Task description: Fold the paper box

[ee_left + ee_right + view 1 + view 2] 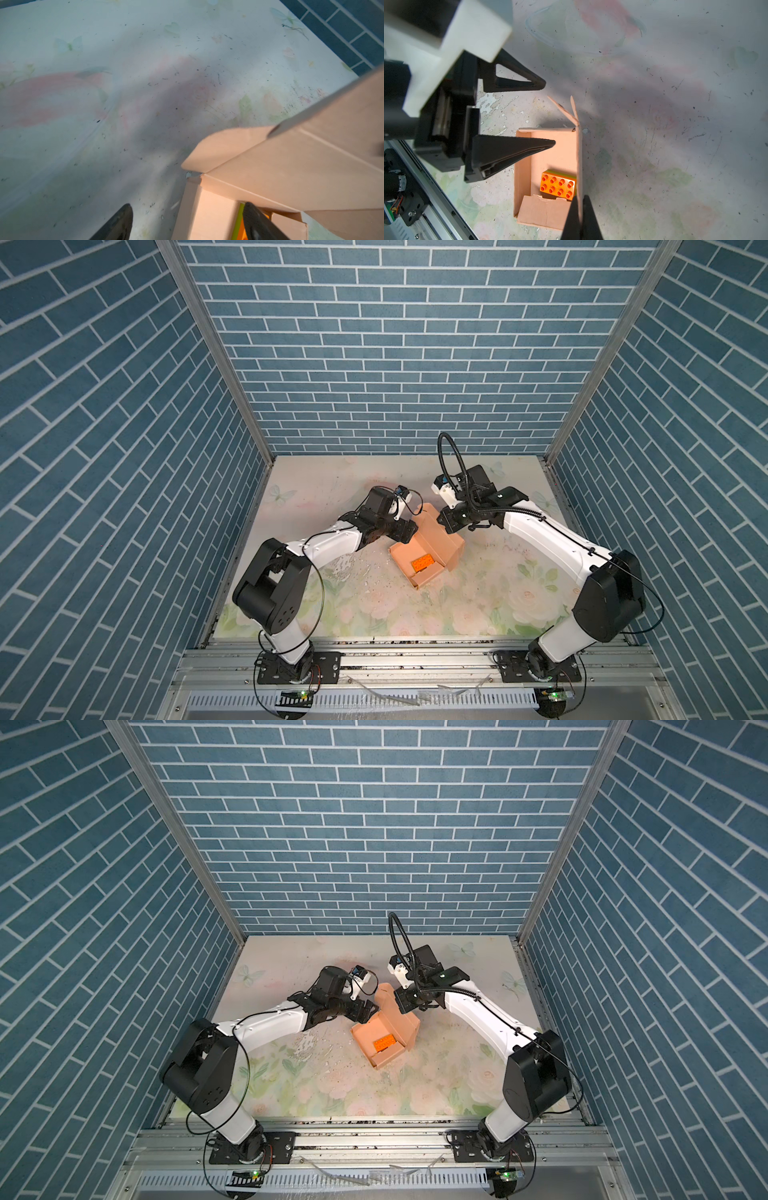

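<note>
Cardboard-pinching with right gripper clamped on the box lid, holding left gripper spread wide over its end wall, with brick inside.

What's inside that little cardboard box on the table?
An orange studded toy brick lies on the floor of the paper box, with a yellow-green layer showing beneath it. A bent flap and the raised lid hide parts of the floor.

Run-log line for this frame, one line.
paper box: lid raised, unclosed | orange brick: inside | left claw: open astride box wall | right claw: shut on lid
</note>
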You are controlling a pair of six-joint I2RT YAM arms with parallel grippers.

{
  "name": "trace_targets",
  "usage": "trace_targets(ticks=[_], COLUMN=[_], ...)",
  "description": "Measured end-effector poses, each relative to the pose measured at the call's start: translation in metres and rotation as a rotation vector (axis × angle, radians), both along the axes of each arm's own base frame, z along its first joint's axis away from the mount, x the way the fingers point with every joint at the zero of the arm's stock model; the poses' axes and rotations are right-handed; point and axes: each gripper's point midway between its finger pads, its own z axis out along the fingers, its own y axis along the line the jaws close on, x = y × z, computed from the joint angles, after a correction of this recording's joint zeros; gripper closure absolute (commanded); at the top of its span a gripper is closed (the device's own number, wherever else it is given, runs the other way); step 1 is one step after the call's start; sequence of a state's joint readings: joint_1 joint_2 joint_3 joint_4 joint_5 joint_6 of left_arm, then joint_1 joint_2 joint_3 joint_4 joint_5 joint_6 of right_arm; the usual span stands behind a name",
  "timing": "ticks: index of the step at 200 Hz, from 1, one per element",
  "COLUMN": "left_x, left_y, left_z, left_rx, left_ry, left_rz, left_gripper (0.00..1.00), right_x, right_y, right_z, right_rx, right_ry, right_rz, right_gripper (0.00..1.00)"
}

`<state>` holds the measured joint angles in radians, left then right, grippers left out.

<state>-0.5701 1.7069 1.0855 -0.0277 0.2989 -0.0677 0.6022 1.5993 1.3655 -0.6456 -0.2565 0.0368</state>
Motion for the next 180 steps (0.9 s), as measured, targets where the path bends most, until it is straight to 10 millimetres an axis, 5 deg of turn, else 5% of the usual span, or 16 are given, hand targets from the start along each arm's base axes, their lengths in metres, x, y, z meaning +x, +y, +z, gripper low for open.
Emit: trace_targets(ticks=[44, 76, 180], left_x=[0.02, 0.027, 0.004], left_y=[-0.014, -0.024, -0.021], left_z=[0.004, 0.008, 0.0], left_rx=[-0.063, -0.098, -0.119], left_ry=[-0.005, -0.001, 0.036], left_rz=[-0.091, -0.145, -0.168], left_gripper=[0.18, 0.31, 0.6], right_x=[0.002, 0.005, 0.01], right_y=[0.002, 0.003, -0.001], right_z=[-0.002, -0.005, -0.006], right_rx=[-0.018, -0.03, -0.042], right_ry=[0.006, 0.004, -0.004], right_rz=[0.022, 0.028, 0.018], right_gripper=[1.0, 1.0, 1.0])
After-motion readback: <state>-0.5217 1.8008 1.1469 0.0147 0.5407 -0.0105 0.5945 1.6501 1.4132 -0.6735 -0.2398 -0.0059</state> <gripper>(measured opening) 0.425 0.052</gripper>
